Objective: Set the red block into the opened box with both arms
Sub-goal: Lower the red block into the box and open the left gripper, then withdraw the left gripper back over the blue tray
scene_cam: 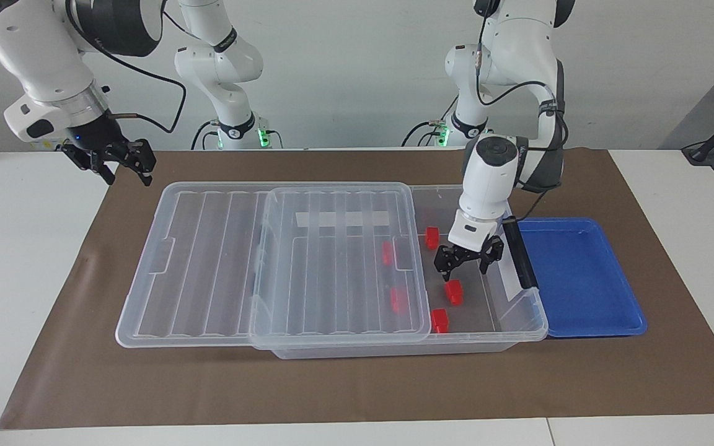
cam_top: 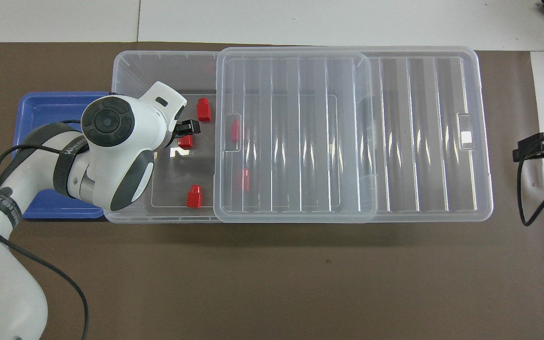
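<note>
The red block point(scene_cam: 453, 292) is seen lying on the floor of the box point(scene_cam: 533, 325), in its uncovered end toward the left arm's end of the table, directly under the left gripper point(scene_cam: 467, 265), whose fingers are spread apart and hold nothing. The block's long axis is judged to run roughly from the robots' edge of the box to its outer edge; which way its stub points cannot be told. The right gripper point(scene_cam: 123, 164) is held waiting above the mat's corner, well apart, its fingers apart and closing

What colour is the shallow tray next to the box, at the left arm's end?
Solid blue. The tray shows best in the facing view, where nothing covers it.
</note>
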